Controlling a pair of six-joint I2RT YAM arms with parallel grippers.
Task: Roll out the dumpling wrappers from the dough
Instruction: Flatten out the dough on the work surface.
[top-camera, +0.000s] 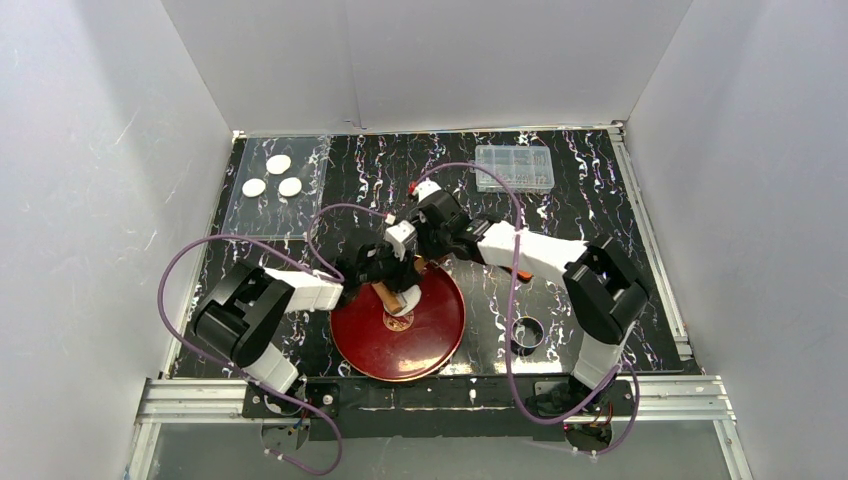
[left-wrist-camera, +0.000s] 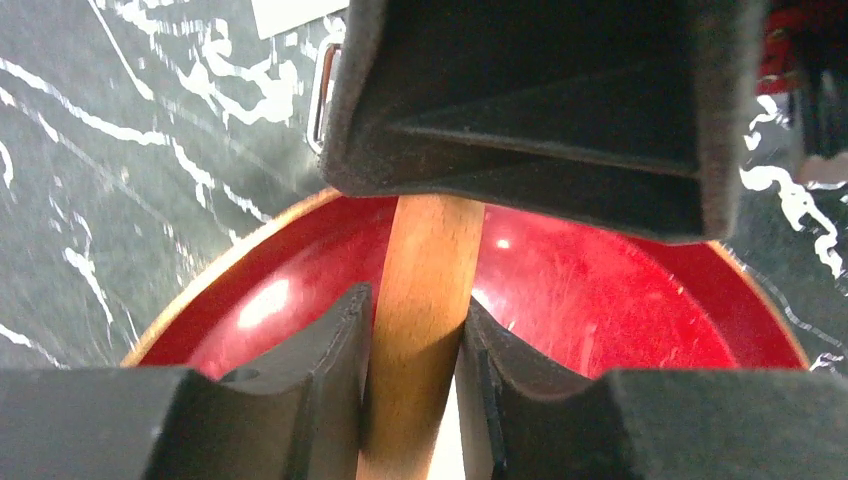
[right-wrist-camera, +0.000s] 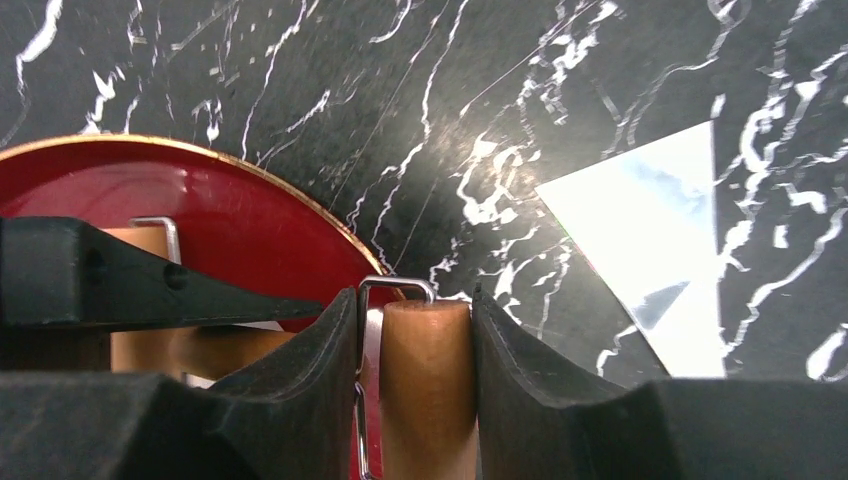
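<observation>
dough (top-camera: 409, 298): small white piece on the red plate (top-camera: 440, 335), just far of plate centre, mostly covered by the wooden rolling pin (top-camera: 385, 297) that sits on or against it; can't tell lump vs flattened from here. Pin lies over the far half of the plate, one end reaching the plate's far rim. left gripper (left-wrist-camera: 415, 305): both fingers clamped on one wooden handle, above the plate interior, no gap at the pads. right gripper (right-wrist-camera: 425, 300): clamped on the other handle end at the plate's far rim, a thin metal wire bracket tucked beside the wood between the fingers. The two grippers are almost touching each other over the plate's far edge. dumpling wrappers (top-camera: 290, 186): three white discs, well apart from the plate, far-left of it, grouped close together on a clear sheet (top-camera: 300, 212). Clear plastic box (top-camera: 514, 167) far-right of the plate. Ring (top-camera: 514, 333) flat on the table just right of the plate.
</observation>
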